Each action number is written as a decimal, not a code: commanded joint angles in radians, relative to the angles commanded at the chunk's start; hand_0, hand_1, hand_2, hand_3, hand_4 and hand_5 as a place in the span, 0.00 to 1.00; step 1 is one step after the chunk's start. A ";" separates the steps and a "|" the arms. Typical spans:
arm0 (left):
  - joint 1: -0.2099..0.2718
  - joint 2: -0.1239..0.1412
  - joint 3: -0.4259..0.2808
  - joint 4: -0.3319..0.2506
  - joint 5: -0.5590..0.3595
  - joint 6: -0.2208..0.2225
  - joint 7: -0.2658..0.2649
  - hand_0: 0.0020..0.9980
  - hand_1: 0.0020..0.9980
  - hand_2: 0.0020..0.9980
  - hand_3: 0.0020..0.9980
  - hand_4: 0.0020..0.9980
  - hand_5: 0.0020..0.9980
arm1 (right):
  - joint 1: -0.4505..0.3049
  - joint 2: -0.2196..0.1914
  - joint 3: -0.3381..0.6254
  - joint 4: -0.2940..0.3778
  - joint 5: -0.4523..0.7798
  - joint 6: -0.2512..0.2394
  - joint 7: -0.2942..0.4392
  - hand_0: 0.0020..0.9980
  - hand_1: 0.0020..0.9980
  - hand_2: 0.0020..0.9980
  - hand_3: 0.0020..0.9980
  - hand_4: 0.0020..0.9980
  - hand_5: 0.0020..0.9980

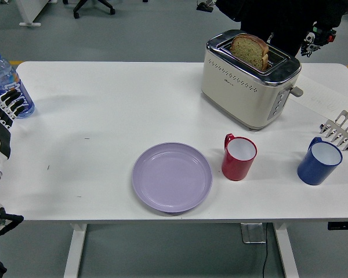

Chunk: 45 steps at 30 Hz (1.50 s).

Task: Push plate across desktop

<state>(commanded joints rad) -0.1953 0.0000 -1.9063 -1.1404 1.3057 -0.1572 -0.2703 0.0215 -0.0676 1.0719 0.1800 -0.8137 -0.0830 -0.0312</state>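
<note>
A lilac plate (171,176) lies flat near the table's front edge, left of a red mug (239,157). My left hand (3,119) is at the picture's far left edge, far from the plate, with its fingers straight and spread, holding nothing. It stands just in front of a water bottle (7,84). My right hand does not show.
A cream toaster (249,79) with a bread slice (250,51) stands at the back right. A blue mug (319,161) and a metal rack (341,130) are at the right edge. A person in dark clothes (284,17) stands behind the toaster.
</note>
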 joint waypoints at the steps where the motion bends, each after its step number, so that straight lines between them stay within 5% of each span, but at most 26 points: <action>1: 0.003 0.000 -0.004 0.000 0.000 -0.001 0.001 0.79 0.78 0.80 0.72 0.46 1.00 | -0.003 0.001 0.004 0.000 0.001 -0.001 0.001 0.63 0.59 0.67 0.67 0.22 0.42; 25: 0.020 0.000 0.018 0.027 0.003 -0.055 0.042 0.79 0.78 0.79 0.70 0.45 1.00 | -0.026 -0.004 -0.002 0.000 0.021 0.000 0.021 0.63 0.58 0.67 0.67 0.22 0.41; 45: 0.031 0.039 0.050 0.032 -0.020 -0.082 0.063 0.78 0.78 0.78 0.69 0.45 1.00 | -0.034 0.000 -0.008 0.000 0.025 -0.009 0.017 0.63 0.58 0.67 0.66 0.22 0.41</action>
<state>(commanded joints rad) -0.1645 0.0391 -1.8559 -1.1083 1.2861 -0.2389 -0.2069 -0.0127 -0.0680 1.0635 0.1800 -0.7885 -0.0921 -0.0140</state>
